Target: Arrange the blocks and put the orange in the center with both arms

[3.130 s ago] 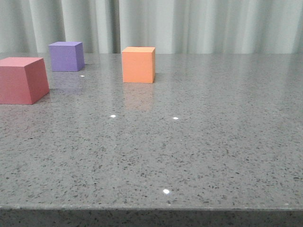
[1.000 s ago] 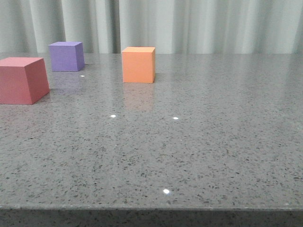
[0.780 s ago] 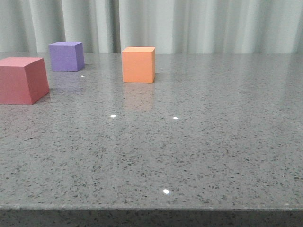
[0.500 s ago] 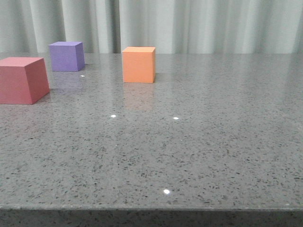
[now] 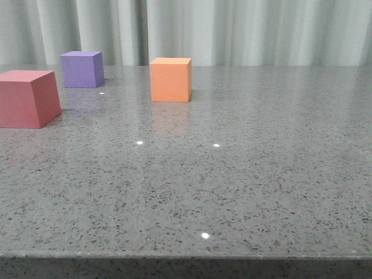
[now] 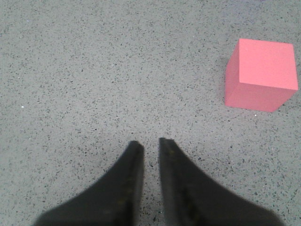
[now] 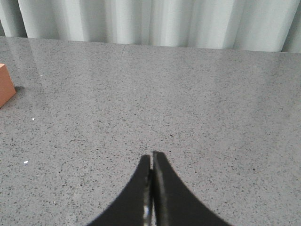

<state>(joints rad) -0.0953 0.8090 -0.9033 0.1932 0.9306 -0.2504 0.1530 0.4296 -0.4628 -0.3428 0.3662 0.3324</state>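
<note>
In the front view the red-pink cube (image 5: pixel 29 99) sits at the near left, the purple cube (image 5: pixel 82 69) behind it, and the orange cube (image 5: pixel 171 79) to their right, all apart on the grey speckled table. No gripper shows in that view. In the left wrist view my left gripper (image 6: pixel 151 141) hangs over bare table, its jaws a narrow gap apart and empty, with the red-pink cube (image 6: pixel 261 75) off to one side. In the right wrist view my right gripper (image 7: pixel 151 155) is shut and empty, and a corner of the orange cube (image 7: pixel 4 87) shows at the frame edge.
The grey stone table (image 5: pixel 244 174) runs back to a pale pleated curtain (image 5: pixel 250 32). Its front edge (image 5: pixel 186 256) crosses the bottom of the front view. Small bright light reflections dot the surface.
</note>
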